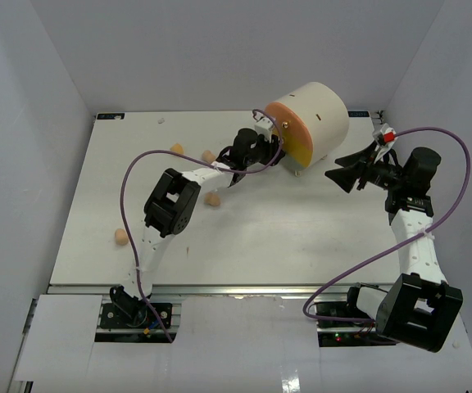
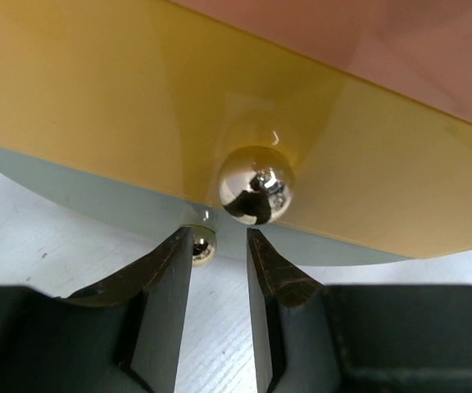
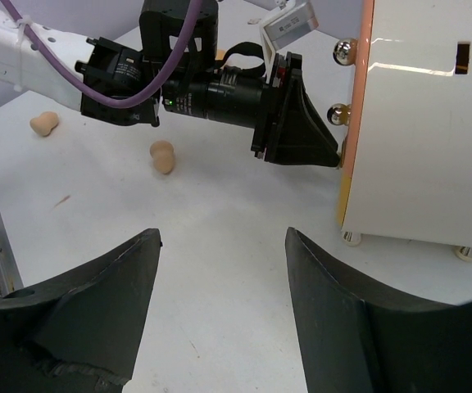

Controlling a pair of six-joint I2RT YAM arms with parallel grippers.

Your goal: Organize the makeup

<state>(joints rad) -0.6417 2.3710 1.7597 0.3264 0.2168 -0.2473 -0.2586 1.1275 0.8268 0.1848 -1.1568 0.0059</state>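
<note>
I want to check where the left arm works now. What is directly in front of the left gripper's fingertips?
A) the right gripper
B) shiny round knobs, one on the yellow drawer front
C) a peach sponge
B: the left wrist view shows the left gripper at two shiny knobs, one on the yellow drawer front.

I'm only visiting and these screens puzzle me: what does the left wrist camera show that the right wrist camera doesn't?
Only the left wrist view: a close look at two shiny knobs, with the left gripper just short of them, jaws slightly apart and empty.
Only the right wrist view: two peach sponges and the right gripper, open and holding nothing.
Both: the white table, the yellow drawer front, and the left gripper at it.
</note>
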